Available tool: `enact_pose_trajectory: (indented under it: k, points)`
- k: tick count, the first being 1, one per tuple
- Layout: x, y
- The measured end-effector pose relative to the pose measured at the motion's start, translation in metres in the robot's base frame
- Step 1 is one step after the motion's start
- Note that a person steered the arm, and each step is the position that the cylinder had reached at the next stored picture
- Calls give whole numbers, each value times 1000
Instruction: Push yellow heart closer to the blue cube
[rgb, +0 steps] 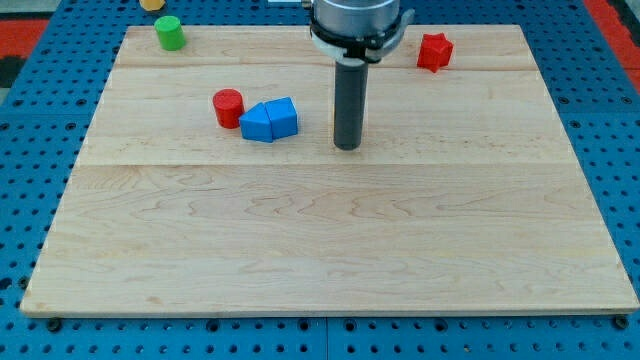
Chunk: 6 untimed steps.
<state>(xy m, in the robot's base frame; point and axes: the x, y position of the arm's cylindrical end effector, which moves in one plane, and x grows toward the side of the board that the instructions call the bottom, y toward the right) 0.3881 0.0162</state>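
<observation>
Although the task named a yellow heart, no such block showed clearly on the board: only a thin yellowish sliver peeked out at the rod's right edge, so the heart was most likely hidden behind the rod, and I could not tell its exact place or facing. My tip rested on the wooden board, just to the view's right of the blue blocks, a cube and a wedge-like piece touching each other, with a red cylinder just beside them on the view's left. A green cylinder stood near the top left corner, a red star-shaped block near the top right, well apart from the rest. There were no fingers to report; the arm ended in a bare rod.

The risk, as I judged it, lay in pushing blind. An off-centre push could have spun the heart aside, or the tip could have struck the blue blocks and shoved them into the red cylinder.
</observation>
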Motion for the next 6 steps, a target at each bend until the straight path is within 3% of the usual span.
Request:
enact_pose_trajectory:
  k: [1,2,3,4,6]
  points:
    - [-69,-36]
    - [-61,-26]
    - [-23,-36]
    - [2,-10]
    - [-14,49]
